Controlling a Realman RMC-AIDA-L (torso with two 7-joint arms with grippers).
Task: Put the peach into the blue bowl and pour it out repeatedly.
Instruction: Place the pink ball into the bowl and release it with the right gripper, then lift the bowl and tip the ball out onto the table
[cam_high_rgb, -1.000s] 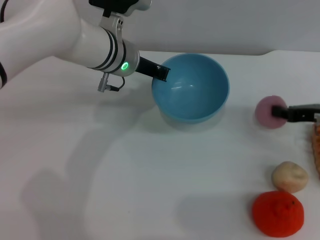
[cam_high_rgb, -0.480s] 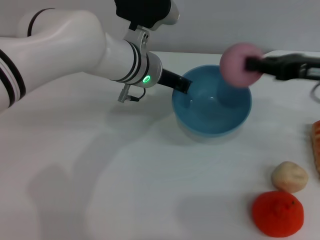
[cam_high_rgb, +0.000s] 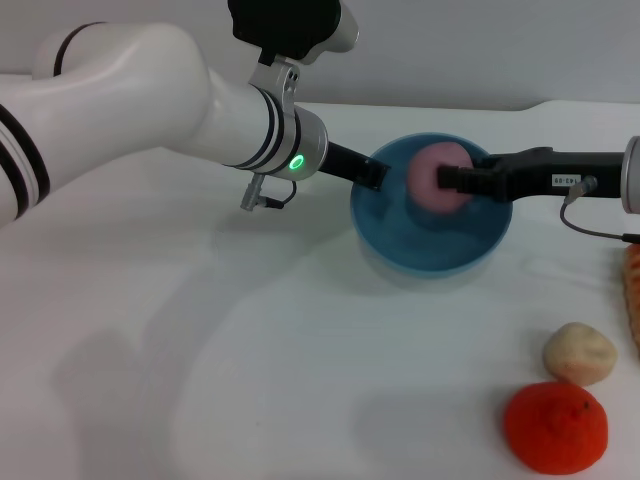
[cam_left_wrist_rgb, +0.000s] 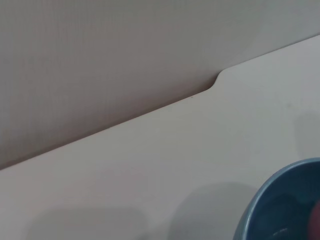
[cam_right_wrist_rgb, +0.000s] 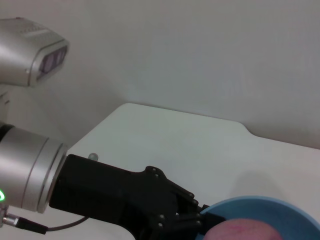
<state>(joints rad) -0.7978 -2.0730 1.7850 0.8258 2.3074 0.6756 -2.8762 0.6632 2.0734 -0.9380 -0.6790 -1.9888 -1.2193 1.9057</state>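
While clamped on the peach (cam_high_rgb: 436, 177) just over the blue bowl (cam_high_rgb: 400, 245), right claw (cam_high_rgb: 447, 180) pinches its side; left claw (cam_high_rgb: 373, 175) grips the rim. Probably light, matte, slightly soft: best held across the middle.

White counter (cam_high_rgb: 250, 380): blue bowl (cam_high_rgb: 430, 255), left gripper (cam_high_rgb: 372, 176) clamped on its left rim; peach (cam_high_rgb: 432, 176) over the bowl, gripped by right gripper (cam_high_rgb: 447, 180); cream lumpy ball (cam_high_rgb: 579, 352) and red-orange fruit (cam_high_rgb: 555, 427) near right
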